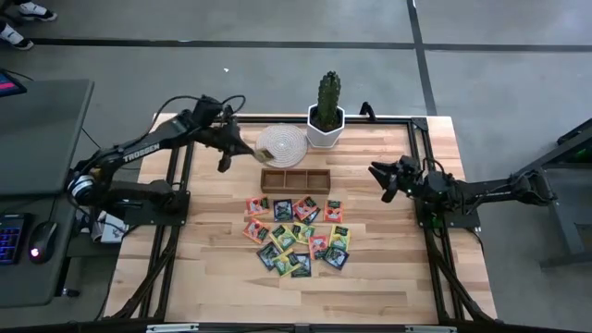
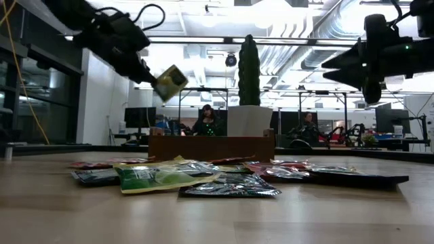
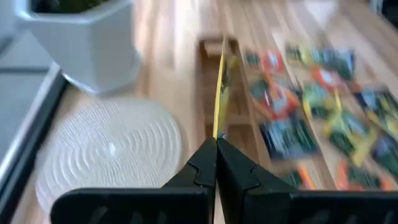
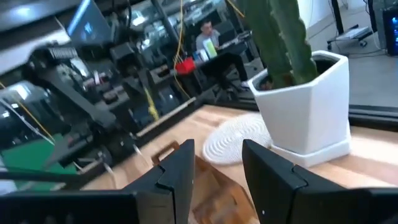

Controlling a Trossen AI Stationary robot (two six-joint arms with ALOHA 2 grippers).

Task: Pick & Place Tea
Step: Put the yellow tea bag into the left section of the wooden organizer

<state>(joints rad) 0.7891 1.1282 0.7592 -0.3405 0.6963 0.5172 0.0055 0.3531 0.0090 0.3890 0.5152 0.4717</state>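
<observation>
- Left pincer [image 1: 248, 153] raised off the desk [image 1: 388, 277], over the near edge of the round white mat [image 1: 280, 141], just behind the left end of the wooden tray [image 1: 294, 179]. Fingers [image 3: 205, 165] clenched on one yellow tea packet [image 1: 264, 154].
- Low view: the held packet [image 2: 170, 83] hangs tilted at the pincer tip [image 2: 150, 77], well above the desk surface and above the tray's [image 2: 211, 147] left end.
- Left wrist view: packet [image 3: 219, 87] seen edge-on, a thin yellow strip running straight out from between the closed fingers; tray [image 3: 231, 112] lies beneath it. Which compartment it is over I cannot tell, the picture being smeared.
- Loose tea packets [image 1: 298, 234] lie in a scattered cluster on the desk in front of the tray: orange-red, yellow, green and dark ones, some overlapping. The cluster is well apart from the left pincer, on the tray's near side.
- Tray's three compartments look empty from above.
- Right pincer [image 1: 380, 173] hovers over the right part of the desk, to the right of the tray, holding nothing; its fingers [image 4: 177, 171] stand released, with a clear gap between them.
- White pot with cactus [image 1: 326, 115] stands behind the tray, just beside the mat.
- Room behind: a seated person [image 2: 205, 120] at a workstation.
</observation>
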